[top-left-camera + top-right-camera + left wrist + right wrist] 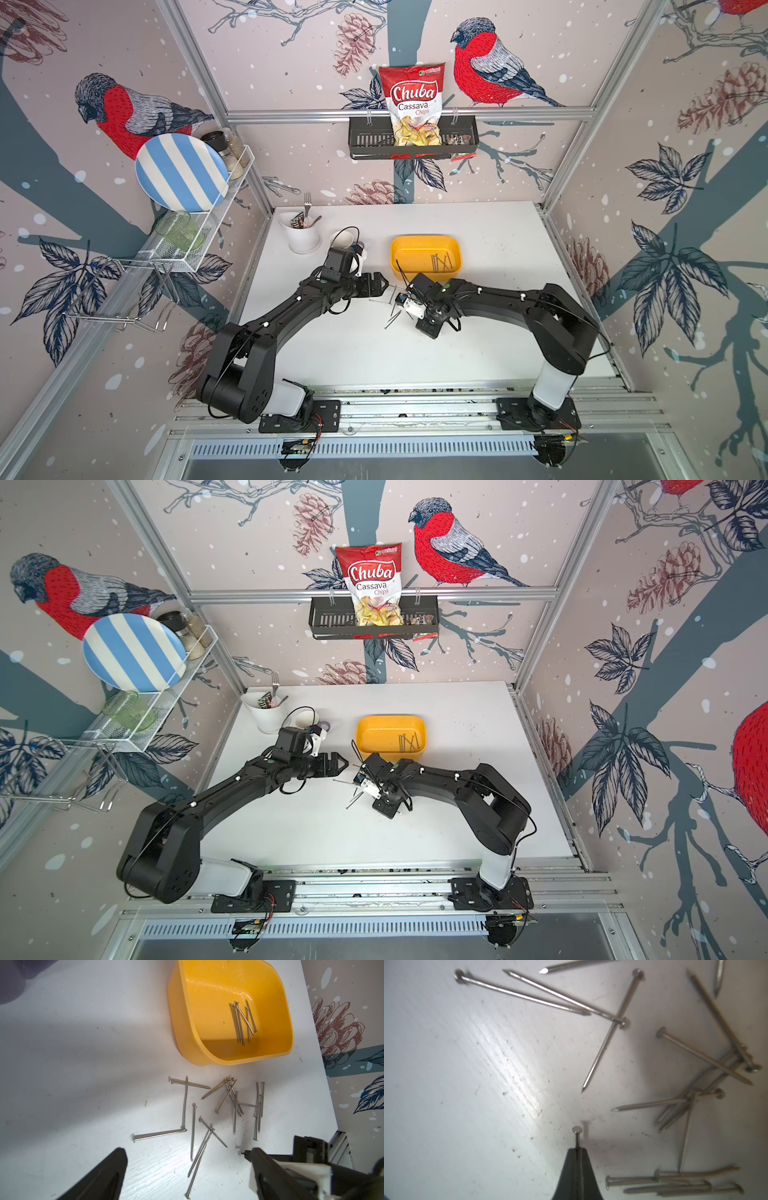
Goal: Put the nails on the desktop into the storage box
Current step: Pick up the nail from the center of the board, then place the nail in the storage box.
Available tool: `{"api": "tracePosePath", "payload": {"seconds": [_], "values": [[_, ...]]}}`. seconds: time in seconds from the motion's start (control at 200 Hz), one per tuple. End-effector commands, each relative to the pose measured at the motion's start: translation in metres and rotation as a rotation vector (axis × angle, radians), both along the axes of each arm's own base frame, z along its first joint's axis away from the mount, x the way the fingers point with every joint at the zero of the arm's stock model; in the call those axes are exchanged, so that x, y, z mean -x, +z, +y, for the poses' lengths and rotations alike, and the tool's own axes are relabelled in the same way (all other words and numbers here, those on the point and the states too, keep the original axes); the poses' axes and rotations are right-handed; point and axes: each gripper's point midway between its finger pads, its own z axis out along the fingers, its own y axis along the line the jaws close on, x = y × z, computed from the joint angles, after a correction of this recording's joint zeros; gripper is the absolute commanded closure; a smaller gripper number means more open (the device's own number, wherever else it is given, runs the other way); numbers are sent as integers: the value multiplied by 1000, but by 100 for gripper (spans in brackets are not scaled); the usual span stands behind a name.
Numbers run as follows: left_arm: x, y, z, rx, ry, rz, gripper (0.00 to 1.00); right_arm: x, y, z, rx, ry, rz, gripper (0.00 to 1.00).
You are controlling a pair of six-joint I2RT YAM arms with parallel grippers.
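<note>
Several loose nails lie scattered on the white desktop in front of the yellow storage box; they also fill the right wrist view. Several more nails rest inside the box. My right gripper is shut on one nail, whose head sticks out past the fingertips just above the desktop. In both top views it sits low over the pile. My left gripper is open close beside it, with nothing between its fingers.
A white utensil holder with a fork and a white mug stand at the back left of the desktop. A wire rack with a striped plate hangs on the left wall. A black basket with a chips bag hangs on the back wall.
</note>
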Motion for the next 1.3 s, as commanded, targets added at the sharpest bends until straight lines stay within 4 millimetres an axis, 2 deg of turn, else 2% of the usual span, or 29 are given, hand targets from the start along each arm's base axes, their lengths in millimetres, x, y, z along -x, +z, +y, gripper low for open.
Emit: {"api": "tracePosePath", "payload": {"seconds": [0.0, 0.16, 0.32, 0.405, 0.48, 0.585, 0.715, 0.785, 1.035, 1.296], "values": [[-8, 6, 1, 14, 23, -27, 5, -10, 32, 9, -120, -49, 11, 100], [-12, 8, -1, 26, 36, -28, 5, -46, 90, 12, -317, -159, -11, 100], [-18, 5, -3, 34, 43, -18, 5, -100, 149, 11, -515, -290, -82, 100], [-22, 4, -7, 41, 37, -10, 5, -131, 163, 8, -578, -371, -110, 100], [-27, 6, -10, 46, 31, -9, 5, -156, 167, 4, -604, -459, -120, 100], [-33, 8, -13, 49, 25, -10, 5, -191, 160, -5, -578, -591, -145, 100], [-35, 8, -15, 49, 15, -4, 5, -221, 138, -18, -520, -719, -149, 100], [-34, 7, -16, 51, 11, -1, 5, -231, 123, -26, -506, -777, -134, 100], [-28, 7, -10, 15, 5, -4, 5, -242, 65, -43, -472, -891, -43, 100], [-31, 8, -9, -10, -6, -8, 5, -248, 20, -52, -433, -939, 20, 100]]}}
